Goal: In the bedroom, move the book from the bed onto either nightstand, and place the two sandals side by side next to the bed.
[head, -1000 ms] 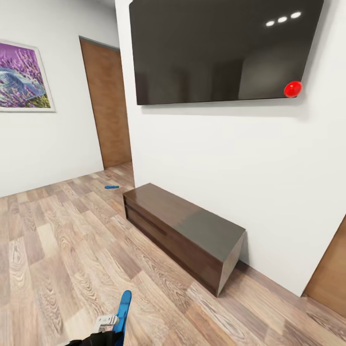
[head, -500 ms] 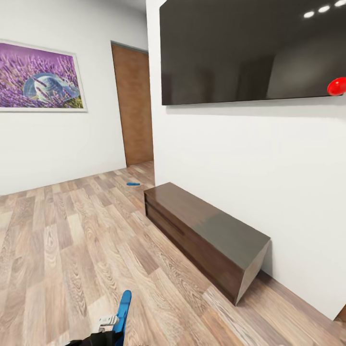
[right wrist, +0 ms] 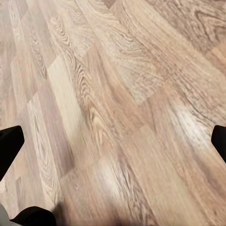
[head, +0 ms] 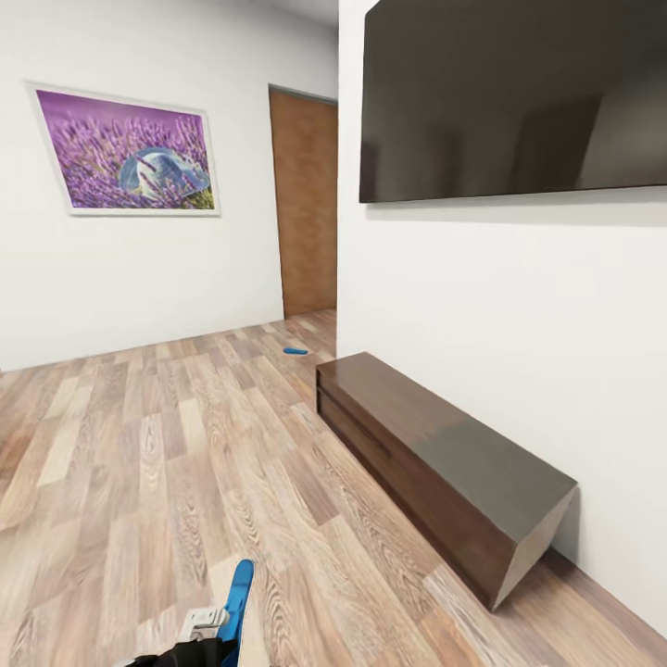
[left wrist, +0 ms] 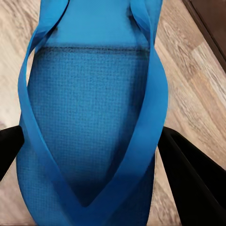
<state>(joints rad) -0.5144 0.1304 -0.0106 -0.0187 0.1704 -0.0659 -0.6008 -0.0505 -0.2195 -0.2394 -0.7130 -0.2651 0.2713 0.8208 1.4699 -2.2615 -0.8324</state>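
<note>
While in transit across the bedroom, with bed, book and nightstands out of sight:

Left end effector (head: 219, 630): clamped on a blue sandal (head: 238, 597); in the left wrist view the black fingers (left wrist: 188, 174) press the sole's two long edges, the sandal (left wrist: 94, 117) lying strap-side toward the camera, toe strap point near the wrist.

Reason for that hold: edge grip keeps the flat sole level and free of the floor during the drive, probably ready for laying down flat beside the bed.

Right end effector (right wrist: 113, 136): spread wide, nothing between the fingers (right wrist: 9, 146); bare wood-plank floor (right wrist: 117, 94) beneath, likely kept free for the second pickup.

Second sandal (head: 295, 351): flat on the floor, far ahead near the brown door (head: 304, 204), just off the wall corner, well apart from the carried one.

Surroundings: low dark brown cabinet (head: 445, 463) against the white wall at right, large black screen (head: 519, 97) mounted above it, lavender painting (head: 130, 153) on the far wall at left.

Step in hand, by judgement: one sandal secured, the other not yet collected; heading points roughly toward it.

Progress: early to middle; pairing beside the bed and the book move both seemingly outstanding.

Risk: cabinet corner close to the path at right; thin sole possibly slipping in a side pinch.
</note>
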